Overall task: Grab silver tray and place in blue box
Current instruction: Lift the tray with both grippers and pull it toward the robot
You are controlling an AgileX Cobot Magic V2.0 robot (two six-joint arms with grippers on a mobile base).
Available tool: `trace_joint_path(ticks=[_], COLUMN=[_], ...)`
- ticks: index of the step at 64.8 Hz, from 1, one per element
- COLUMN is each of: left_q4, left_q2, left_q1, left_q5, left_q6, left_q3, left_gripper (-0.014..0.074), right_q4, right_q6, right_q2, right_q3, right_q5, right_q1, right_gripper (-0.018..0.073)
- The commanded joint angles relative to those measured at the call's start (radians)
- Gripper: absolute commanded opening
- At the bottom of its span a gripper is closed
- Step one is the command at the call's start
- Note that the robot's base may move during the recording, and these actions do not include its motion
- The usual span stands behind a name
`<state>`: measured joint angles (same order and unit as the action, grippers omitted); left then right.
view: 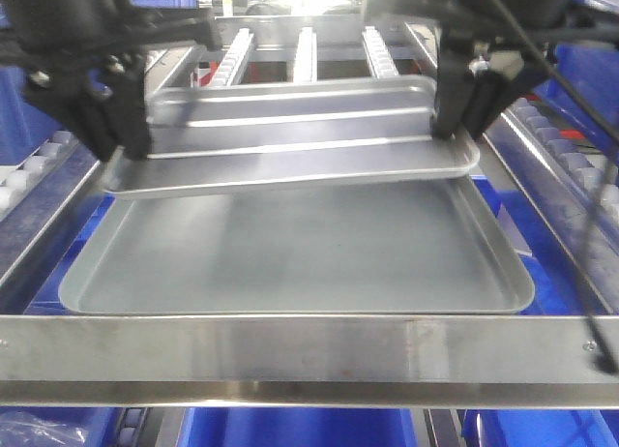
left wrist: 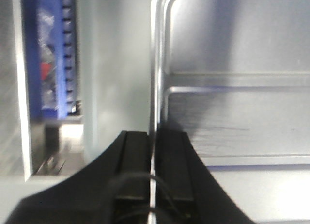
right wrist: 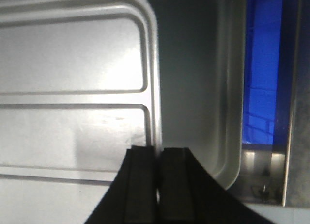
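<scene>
Currently at the lift step, I'd say: left hand (left wrist: 152, 141) and right hand (right wrist: 159, 153) are each clamped on a side rim of the silver tray (view: 290, 142). It sits apparently just above the smooth tray (view: 290, 258) on the metal rack (view: 309, 345). Blue box (right wrist: 261, 78) shows below, right. Next: raise it clear, keep it level, carry it over the box, release both together.

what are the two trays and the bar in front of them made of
The ridged silver tray looks like pressed sheet metal, satin finish, glinting along its ridges. The smooth tray beneath seems the same metal, duller grey. The front bar is probably brushed steel or aluminium, softly reflective.
</scene>
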<state>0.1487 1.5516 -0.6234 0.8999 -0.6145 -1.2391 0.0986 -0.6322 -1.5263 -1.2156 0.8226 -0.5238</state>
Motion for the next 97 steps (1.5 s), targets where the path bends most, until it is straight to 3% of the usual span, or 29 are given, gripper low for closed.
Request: trace_joint_path(ticks=[1,8,15,35,54,66,97], left_q4=[0.023,0.077,0.084,0.152,0.182,0.178,0.165], left_q2=[-0.095,-0.159,-0.224,-0.377,-0.400,-0.400,-0.400], left_q1=[-0.048,-0.094,-0.135,-0.280,-0.297,-0.297,-0.300], left_q5=[-0.018,-0.016,-0.018,-0.003,0.013,0.013,0.008], left_q6=[-0.047,-0.146,-0.192,-0.386,-0.386,-0.341,-0.324], left_q3=[0.004,0.071,0.155,0.314,0.319,0.319,0.319], left_gripper=[-0.0015,-0.0015,-0.0015,-0.0015,-0.0015,-0.0015,-0.0015], right_q4=[0.025,0.085,0.163,0.260,0.296,0.303,0.319], right_q6=[-0.043,-0.155,-0.248,-0.479,-0.542,-0.542,-0.556], right_q2=[0.082,0.145,0.220,0.343,0.363,0.363,0.363], right_q3=[0.026,0.112,0.177,0.307,0.338,0.337,0.335], right_q5=[-0.046,-0.062,-0.052,-0.006,0.024,0.014,-0.008], right_q1=[-0.041,-0.092,-0.149,-0.321,-0.423,-0.424,-0.382], right_gripper=[0.0052,0.0052,0.0060,0.0060,0.0060,0.0059,0.0059])
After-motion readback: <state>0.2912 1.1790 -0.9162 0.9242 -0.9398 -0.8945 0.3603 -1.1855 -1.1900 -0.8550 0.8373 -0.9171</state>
